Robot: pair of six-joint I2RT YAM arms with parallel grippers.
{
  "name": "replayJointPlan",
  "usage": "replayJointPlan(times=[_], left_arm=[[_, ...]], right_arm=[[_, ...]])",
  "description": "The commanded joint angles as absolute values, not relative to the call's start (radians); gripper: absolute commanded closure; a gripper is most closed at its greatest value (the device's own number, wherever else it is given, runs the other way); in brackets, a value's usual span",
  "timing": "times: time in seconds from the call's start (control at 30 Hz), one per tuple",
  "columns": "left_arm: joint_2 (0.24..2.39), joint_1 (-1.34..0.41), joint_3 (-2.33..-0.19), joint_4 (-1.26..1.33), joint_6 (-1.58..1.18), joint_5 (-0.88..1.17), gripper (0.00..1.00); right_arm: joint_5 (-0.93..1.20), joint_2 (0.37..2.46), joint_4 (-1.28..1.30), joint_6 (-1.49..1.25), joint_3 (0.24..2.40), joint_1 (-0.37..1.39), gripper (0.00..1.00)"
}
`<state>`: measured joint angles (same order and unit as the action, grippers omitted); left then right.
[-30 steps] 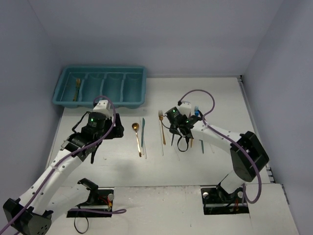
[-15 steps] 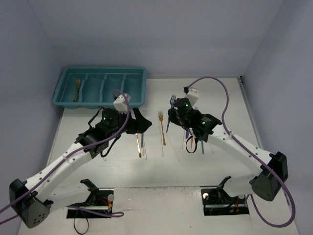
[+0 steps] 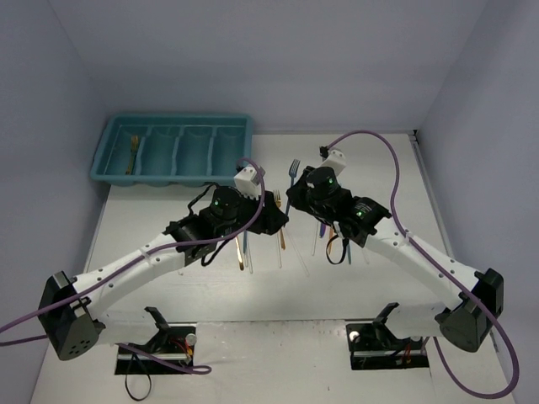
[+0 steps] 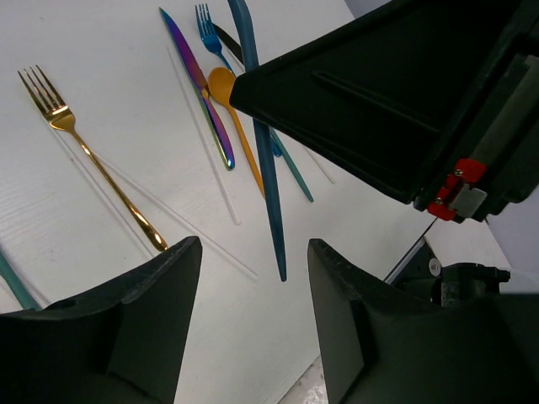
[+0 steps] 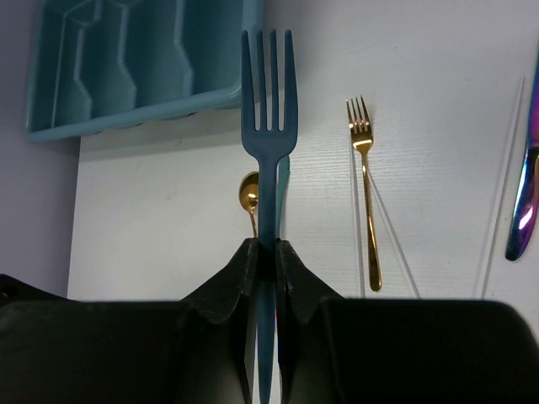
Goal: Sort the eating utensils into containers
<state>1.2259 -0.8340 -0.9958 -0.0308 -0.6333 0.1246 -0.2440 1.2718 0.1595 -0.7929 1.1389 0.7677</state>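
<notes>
Blue fork (image 5: 268, 156) pinched between right jaws, tines forward.

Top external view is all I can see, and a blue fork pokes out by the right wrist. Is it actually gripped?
Observer: Yes. In the right wrist view the right gripper is shut on the blue fork, tines pointing away from the wrist.
Operator: Is the left gripper carrying anything?
Observer: No. The left wrist view shows the left gripper with its jaws apart, gripping nothing.
Operator: What is hidden under the right arm?
Observer: In the left wrist view a purple knife and an orange spoon lie side by side there.
</notes>
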Motion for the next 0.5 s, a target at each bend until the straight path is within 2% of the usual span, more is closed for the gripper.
replayJointPlan(times=[0.0, 0.37, 0.47], left_arm=[[1.226, -0.844, -1.049, 0.075, -0.579, 0.113, 0.52], [1.276, -0.845, -1.099, 0.077, -0.528, 0.093, 0.67], [1.285, -0.845, -1.104, 0.078, -0.533, 0.095, 0.79]], right_arm=[[-0.219, 1.226, 0.084, -0.810, 1.143, 0.775, 1.00], [-0.181, 1.222, 0.053, -0.815, 1.126, 0.776, 1.00], [-0.181, 1.224, 0.049, -0.815, 1.122, 0.776, 1.00]])
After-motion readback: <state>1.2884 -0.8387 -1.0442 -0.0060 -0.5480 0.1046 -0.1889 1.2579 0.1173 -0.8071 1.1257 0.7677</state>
